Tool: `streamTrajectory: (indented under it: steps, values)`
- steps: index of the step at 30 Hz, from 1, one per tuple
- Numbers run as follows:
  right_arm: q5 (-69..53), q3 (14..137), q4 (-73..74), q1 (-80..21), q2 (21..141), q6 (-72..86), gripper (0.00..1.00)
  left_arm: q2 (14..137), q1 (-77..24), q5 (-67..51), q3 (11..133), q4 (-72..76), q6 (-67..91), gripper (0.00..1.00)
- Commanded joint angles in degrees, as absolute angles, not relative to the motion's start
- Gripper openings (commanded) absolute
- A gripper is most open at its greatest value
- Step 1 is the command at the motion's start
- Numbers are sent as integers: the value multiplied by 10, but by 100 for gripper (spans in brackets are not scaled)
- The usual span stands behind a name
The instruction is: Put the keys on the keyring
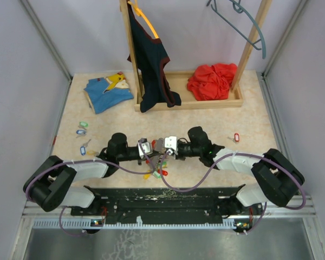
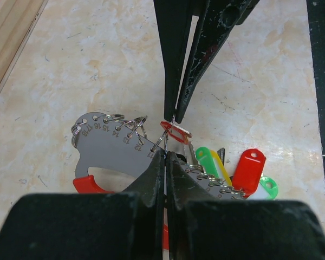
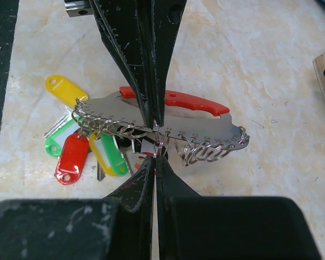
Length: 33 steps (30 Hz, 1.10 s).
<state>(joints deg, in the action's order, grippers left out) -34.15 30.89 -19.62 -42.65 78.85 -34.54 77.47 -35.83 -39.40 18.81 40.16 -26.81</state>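
Observation:
The keyring (image 2: pixel 105 145) (image 3: pixel 197 125) is a grey metal plate with numbered holes, a split ring in each, and a red handle. It is held just above the table between the two arms (image 1: pixel 158 154). My left gripper (image 2: pixel 167 155) (image 3: pixel 151 122) (image 1: pixel 155 149) is shut on the plate's edge at hole 11. My right gripper (image 3: pixel 155 157) (image 2: pixel 172 116) (image 1: pixel 163 148) faces it tip to tip, shut on a red-tagged key (image 2: pixel 176 130) at that ring. Several keys with red, yellow and green tags (image 3: pixel 71 157) (image 2: pixel 248 170) hang from the other end.
Loose tagged keys lie on the table at the left (image 1: pixel 82 125) (image 1: pixel 85 144). One red-tagged key lies at the right (image 1: pixel 235 137). At the back are a wooden rack (image 1: pixel 195 103) with a dark garment (image 1: pixel 151 65), a red cloth (image 1: pixel 212 81) and a blue cloth (image 1: pixel 107 92).

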Motion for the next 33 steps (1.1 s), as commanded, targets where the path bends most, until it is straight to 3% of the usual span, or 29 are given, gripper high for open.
streamTrajectory:
  steps: [1, 33]
  values:
    - [-353, 336, -217, -433, 780, -350, 0, 773, -357, -416, 204, 405, -271, 0]
    - [-360, 347, -212, -438, 793, -343, 0, 775, -357, -434, 206, 404, -271, 0]
